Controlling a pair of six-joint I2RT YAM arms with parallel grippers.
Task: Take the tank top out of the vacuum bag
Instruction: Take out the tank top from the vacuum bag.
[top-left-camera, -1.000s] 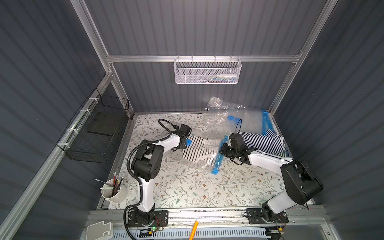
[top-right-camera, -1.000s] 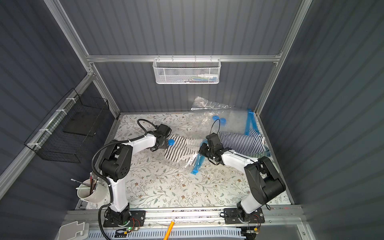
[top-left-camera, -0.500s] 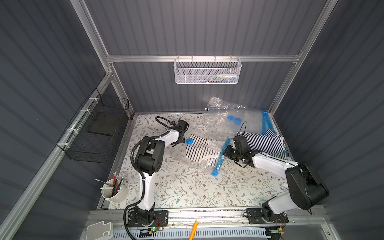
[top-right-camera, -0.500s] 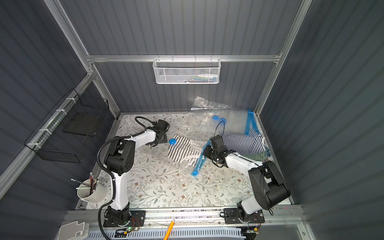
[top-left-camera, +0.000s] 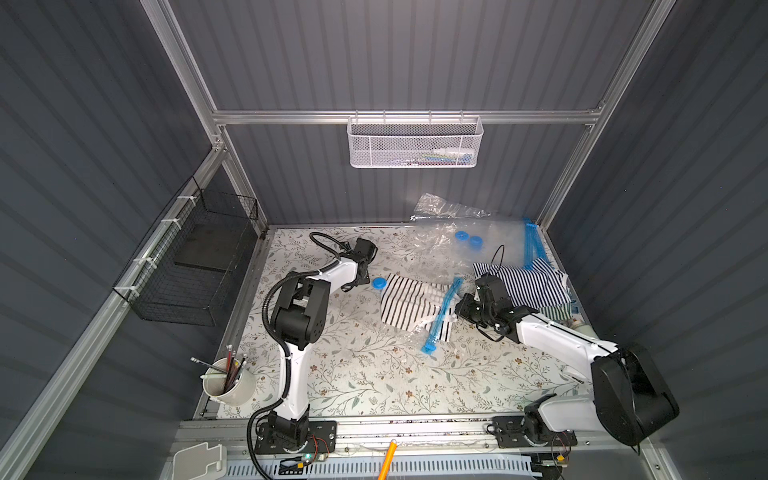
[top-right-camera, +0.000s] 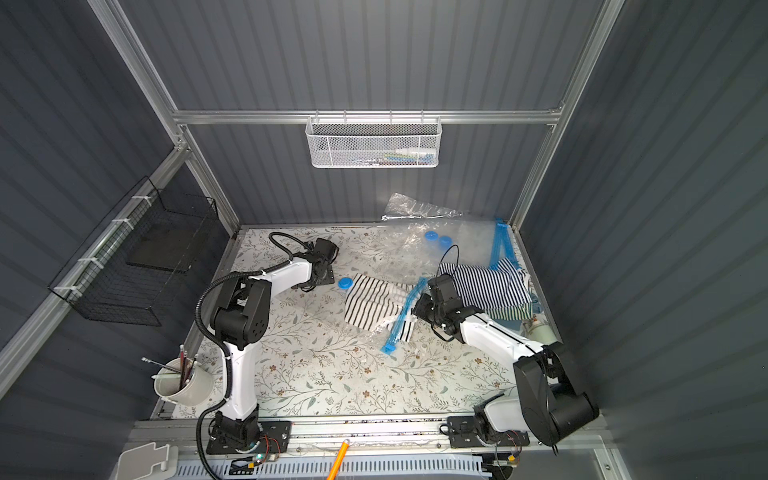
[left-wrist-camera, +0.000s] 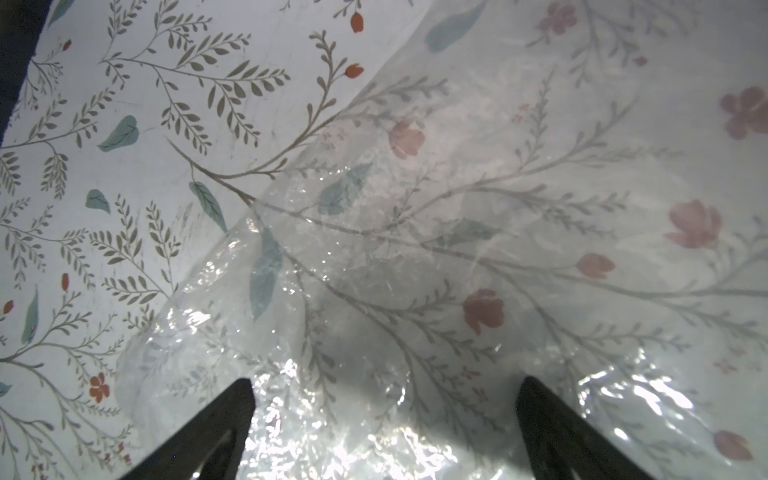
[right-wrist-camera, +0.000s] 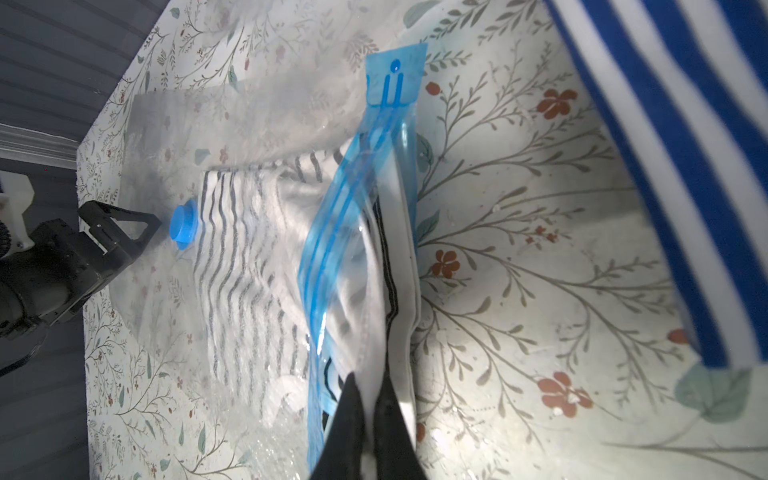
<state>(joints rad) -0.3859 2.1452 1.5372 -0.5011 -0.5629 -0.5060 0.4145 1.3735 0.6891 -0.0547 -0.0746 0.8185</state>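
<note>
While tank top (right-wrist-camera: 402, 282) sits half inside vacuum bag (right-wrist-camera: 332, 232)
Right end effector (right-wrist-camera: 370, 380) clenched on its white fabric; left end effector (left-wrist-camera: 385, 382) released.

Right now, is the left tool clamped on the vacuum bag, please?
No, the left tool stands wide open over clear plastic, its fingers clamping nothing.

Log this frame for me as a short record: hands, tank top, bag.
left hand: open, over the vacuum bag plastic, holding nothing
right hand: shut on tank top at bag mouth
tank top: mostly inside bag, edge past blue zip strip
status: not yet out
</note>
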